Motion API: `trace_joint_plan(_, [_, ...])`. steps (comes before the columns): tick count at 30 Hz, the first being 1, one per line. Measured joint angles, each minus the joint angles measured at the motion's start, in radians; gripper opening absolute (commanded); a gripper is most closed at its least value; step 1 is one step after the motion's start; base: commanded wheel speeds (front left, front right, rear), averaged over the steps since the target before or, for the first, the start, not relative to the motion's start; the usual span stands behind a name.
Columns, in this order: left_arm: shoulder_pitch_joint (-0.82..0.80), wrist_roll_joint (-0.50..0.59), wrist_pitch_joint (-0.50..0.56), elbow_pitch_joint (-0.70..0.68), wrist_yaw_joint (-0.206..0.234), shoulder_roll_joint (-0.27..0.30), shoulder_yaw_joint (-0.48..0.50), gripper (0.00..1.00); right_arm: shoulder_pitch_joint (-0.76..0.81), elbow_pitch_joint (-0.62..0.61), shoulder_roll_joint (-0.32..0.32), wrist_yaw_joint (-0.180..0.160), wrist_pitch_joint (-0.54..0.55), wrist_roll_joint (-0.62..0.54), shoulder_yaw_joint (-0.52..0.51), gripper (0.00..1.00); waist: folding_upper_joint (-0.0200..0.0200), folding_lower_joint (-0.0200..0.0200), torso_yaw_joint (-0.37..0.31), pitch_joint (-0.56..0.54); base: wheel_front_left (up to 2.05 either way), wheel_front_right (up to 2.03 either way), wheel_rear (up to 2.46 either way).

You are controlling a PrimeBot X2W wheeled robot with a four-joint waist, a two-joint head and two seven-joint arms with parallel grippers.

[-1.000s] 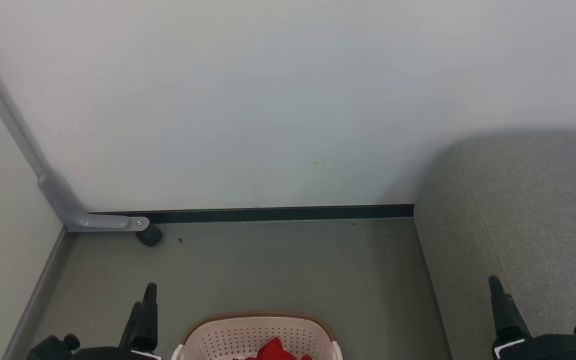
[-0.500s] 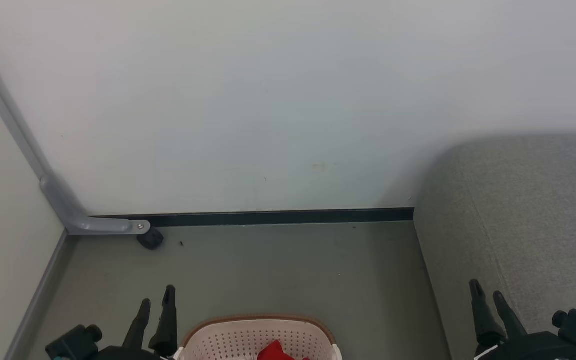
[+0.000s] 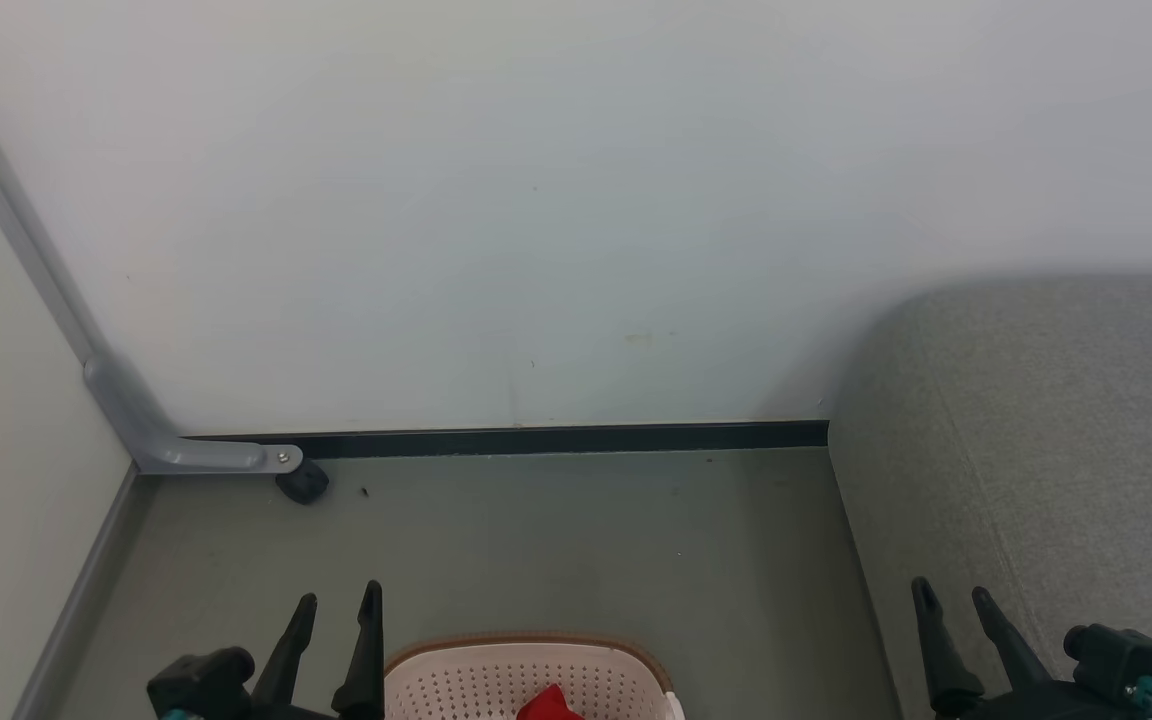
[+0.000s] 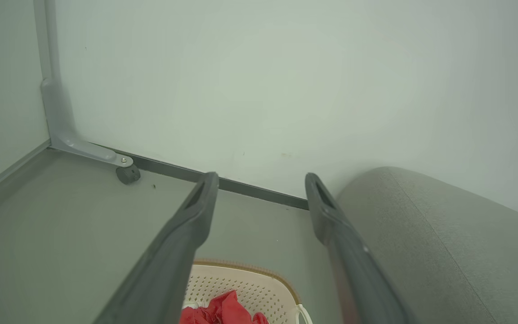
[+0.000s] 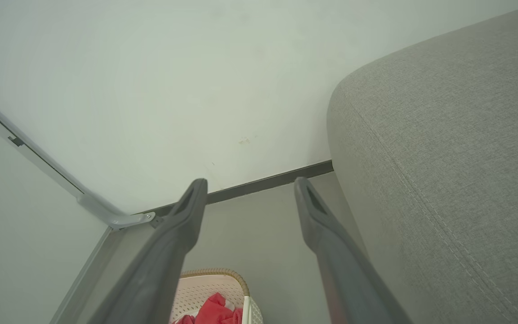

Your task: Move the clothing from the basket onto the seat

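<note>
The cream basket [image 3: 496,672] with its brown rim sits on the floor at the bottom middle of the head view, and red clothing [image 3: 547,704] bunches inside it. The basket [image 4: 259,288] and clothing [image 4: 223,311] also lie low in the left wrist view, and in the right wrist view the basket [image 5: 205,288] holds the same clothing [image 5: 214,310]. My left gripper [image 3: 338,598] stands open just left of the basket, holding nothing. My right gripper [image 3: 953,592] is open beside the grey seat [image 3: 1066,440], which fills the right side.
A white wall with a dark baseboard [image 3: 556,438] closes off the far side. At the left, a grey metal leg [image 3: 176,450] on a black caster [image 3: 302,484] stands in the corner. Grey-green floor [image 3: 576,540] lies between wall and basket.
Both grippers have turned so two separate fingers show on each, and both shifted inward. The whole head view has slid slightly, so the camera moved; basket and clothing lie as before.
</note>
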Motion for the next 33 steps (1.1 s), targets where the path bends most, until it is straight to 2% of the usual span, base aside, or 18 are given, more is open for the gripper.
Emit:
trace_joint_plan(23, [-0.021,0.318,-0.086,0.068,0.060,0.007,-0.066,1.00,-0.025,0.032,-0.040,-0.035,-0.083,-0.294,0.082,1.00,0.0000,0.0000,0.002,-0.003,0.00,0.00,0.00])
trace_joint_plan(33, [-0.026,0.321,-0.087,0.090,0.061,0.003,-0.057,1.00,-0.036,0.032,-0.041,-0.036,-0.088,-0.300,0.076,1.00,0.0000,0.0000,0.000,0.000,0.00,0.00,0.00])
